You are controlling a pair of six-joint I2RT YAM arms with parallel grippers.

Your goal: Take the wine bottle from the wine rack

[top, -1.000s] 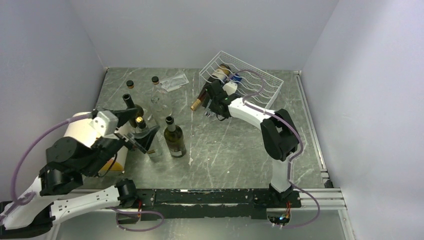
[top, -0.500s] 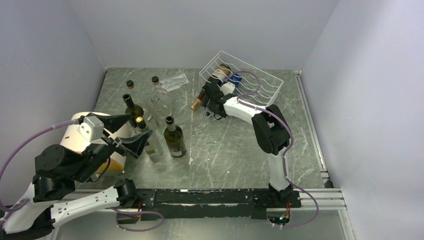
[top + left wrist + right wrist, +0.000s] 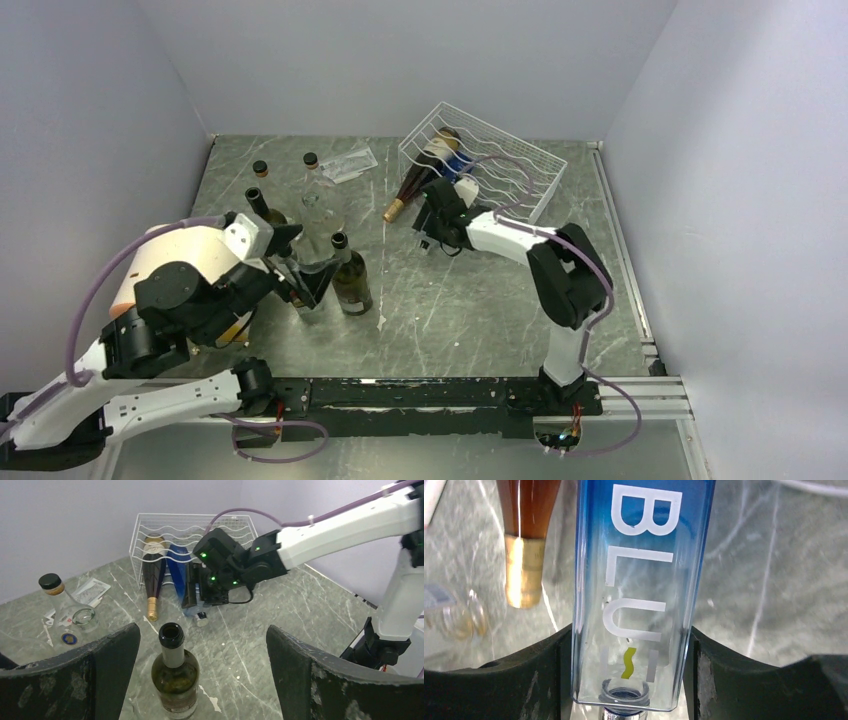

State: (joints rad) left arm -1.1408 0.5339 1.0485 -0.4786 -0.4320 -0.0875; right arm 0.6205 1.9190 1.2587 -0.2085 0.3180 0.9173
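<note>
The wine rack sits at the far right of the grey marbled tabletop, its open front facing near-left. Two bottles lie in its cradles side by side. The left one is a dark bottle whose gold-foiled neck sticks out of the rack and slopes down to the tabletop. Just to its right lies the blue bottle, clear and square-sided with white lettering. Its far end is still in the rack, and its capped neck pokes out toward the near side.

The right gripper reaches across to that blue bottle near its neck end. In the wrist view its fingers are clenched on the glass, one against each flat side with no gap showing, so they are grasping the blue bottle. The bottle is not lifted clear of the rack.

On the left side of the tabletop the left gripper hangs with its fingers fully released and spread wide. An uncorked green bottle stands upright between them, touching neither. Beyond it to the left stands a clear flask with a black cap. In the overhead view more upright bottles cluster near it. A cream cylinder shows partly behind the left arm. A small plastic packet lies flat toward the far edge.
</note>
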